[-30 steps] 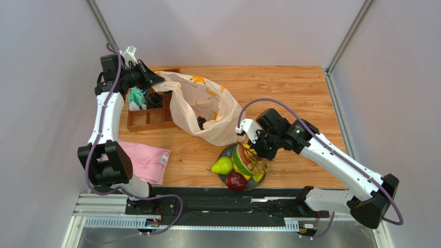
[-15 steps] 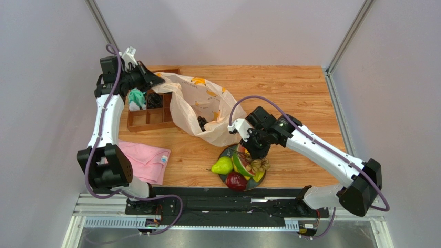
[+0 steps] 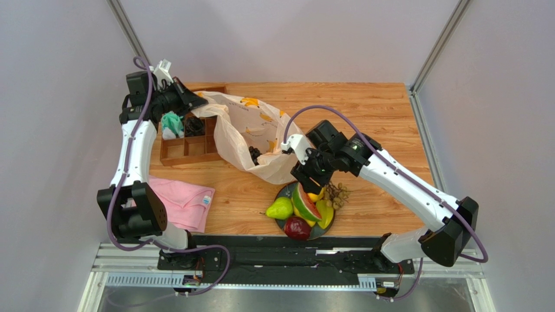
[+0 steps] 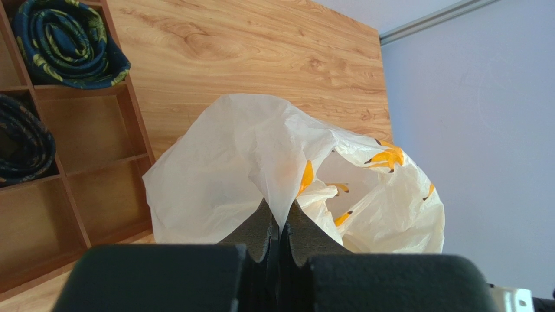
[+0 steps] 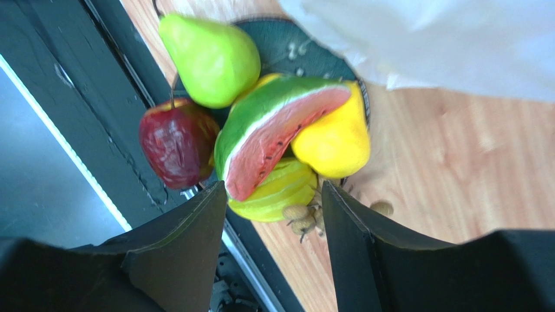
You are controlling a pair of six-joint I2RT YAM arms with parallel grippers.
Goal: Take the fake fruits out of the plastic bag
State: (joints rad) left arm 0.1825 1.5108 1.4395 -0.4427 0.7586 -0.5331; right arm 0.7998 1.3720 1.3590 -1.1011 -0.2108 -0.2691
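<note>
The right claw [image 5: 272, 195] is spread wide with nothing between its fingers, hanging well above the plate [image 5: 306, 52]. On the plate the pear [image 5: 208, 58], apple [image 5: 177, 143], watermelon [image 5: 273, 130] and lemon [image 5: 332, 140] lie heaped together. The pale grapes [image 3: 336, 194] rest on the bench [image 3: 391, 110] against the plate's rim. Just past the claw lies the bag [image 3: 231, 140], its near wall close to the plate. A dark bunch [image 3: 254, 154] shows inside it, probably the purple grapes and likely the last fruit to fetch. At the far corner the left claw [image 4: 280, 224] is pinched tight on a fold of the bag's rim, holding the mouth raised beside the tray [image 3: 189, 149] of socks [image 4: 62, 45]. To do the next reach well, the right claw should go up and over the near rim, not push through the film, then drop straight onto the bunch with fingers wide. It should close on the grapes alone, since any film caught with them would drag the bag along. The left claw's hold matters, because a slack mouth would hide the target.
</note>
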